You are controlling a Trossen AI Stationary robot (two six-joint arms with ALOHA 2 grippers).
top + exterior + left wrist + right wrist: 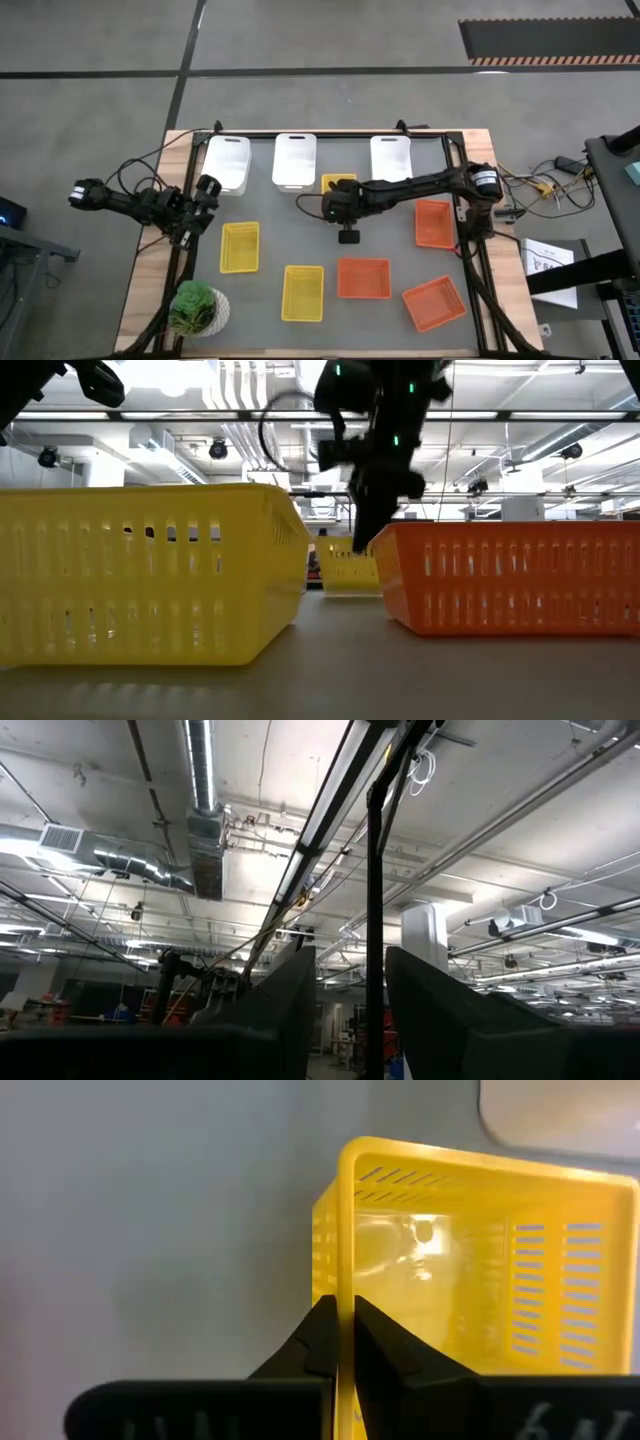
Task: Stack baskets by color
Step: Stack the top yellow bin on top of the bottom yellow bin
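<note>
The right hand has its two fingers pinched together on the thin rim of a yellow basket, one finger inside the wall and one outside. That basket is just off the grey surface near the far side, between the middle and right white baskets, and the arm reaches across to it from the right.

I'd judge the basket light and a little springy: thin moulded plastic with slotted sides, glossy enough to slide in a loose grip. The rim is the sensible hold, since the mesh wall below would flex. Gripped at one edge, it will likely hang tilted once raised higher.

Two more yellow baskets lie nearer the front left, and three orange baskets spread across the front right.

The left hand waits over the left edge, beside a potted plant, fingers apart and holding nothing.

No brand, label or writing is readable on any basket.
</note>
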